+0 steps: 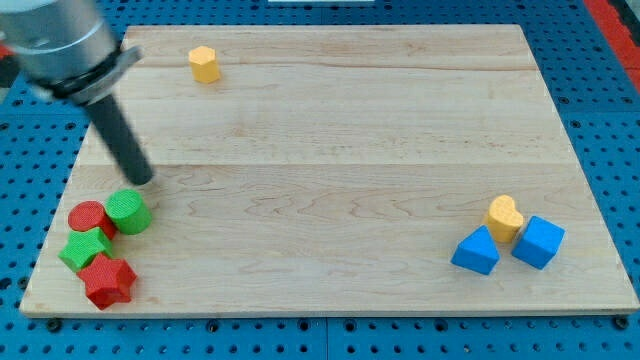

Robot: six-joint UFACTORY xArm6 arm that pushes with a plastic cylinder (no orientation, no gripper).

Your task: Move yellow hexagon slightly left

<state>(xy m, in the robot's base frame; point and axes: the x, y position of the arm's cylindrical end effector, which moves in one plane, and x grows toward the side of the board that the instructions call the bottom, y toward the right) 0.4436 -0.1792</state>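
The yellow hexagon [204,63] sits alone near the top of the board [330,130], toward the view's left, with bare wood on every side of it. It looks like a small, stiff, light block with flat faces, so I judge it will slide easily on the smooth wood and could skid on or turn if struck off-centre; nothing can take hold of it here, so the place to meet it is the middle of its face on the view's right, pushing gently toward the view's left. The edge of the board is not far beyond it at the top, so a push that drifts upward risks sending it off. The arm comes in from the view's top left corner, its grey body above and the dark rod slanting down and toward the view's right. My tip [141,181] rests low on the left part of the board, well apart from the hexagon and just above the green cylinder [128,212]; there are no jaws to open or close, and the tip presses on no block that I can see, though it is very near the cylinder. To reach the hexagon's right face the tip must travel up the board and round it
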